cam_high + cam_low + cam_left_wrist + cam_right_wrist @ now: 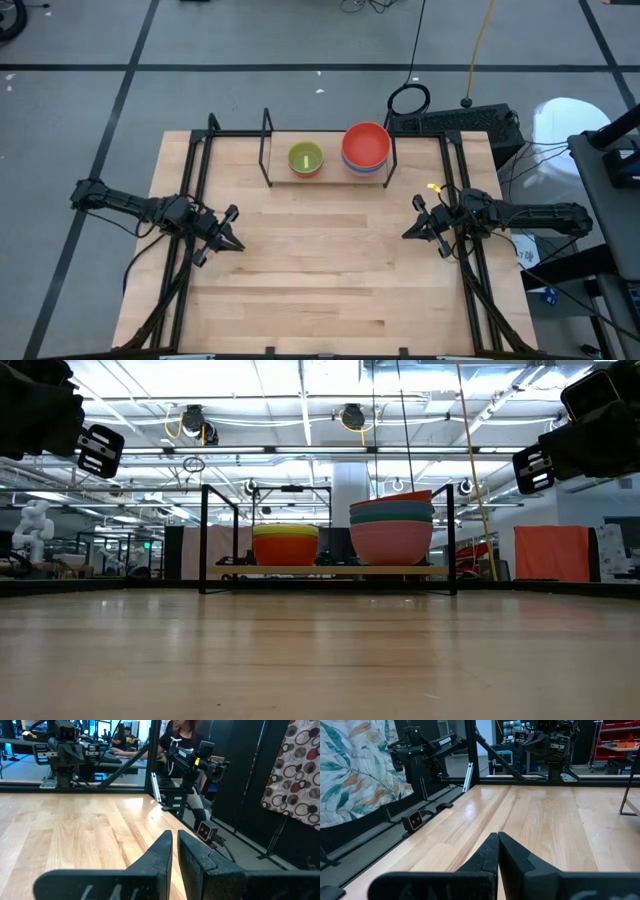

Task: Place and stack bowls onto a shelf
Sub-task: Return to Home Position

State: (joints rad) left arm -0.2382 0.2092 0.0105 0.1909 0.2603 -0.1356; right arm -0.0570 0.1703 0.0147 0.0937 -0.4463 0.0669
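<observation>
Step in hand: resting at home, as I read it. Nothing is being carried and no bowl lies loose on the counter point(320, 285).
Shelf point(332, 170): stands at the counter's far edge, about the middle, and holds two stacks.
Left stack: a yellow bowl point(306, 157) sits on top, nested in an orange bowl point(285, 550) (anything lower is hidden from me).
Right stack: at the shelf's right end, just beside the end rods. A red bowl point(366, 143) is on top, with a teal bowl point(392, 512) and a pink bowl point(392, 543) beneath it in the low view.
Left claw point(232, 243): closed on nothing, its fingers point(165, 852) all but touching. It is over the counter's left side, pointing inward, well apart from the shelf.
Right claw point(408, 233): also closed and empty, fingers point(490, 852) pressed together. It is over the right side and mirrors the left.
Progress: stacking looks finished, though I cannot count every bowl in the two stacks.
Next move: calls for no grasp. Each arm only needs to stay in its rest pose, claws kept shut and away from the shelf so the stacks are not nudged.
</observation>
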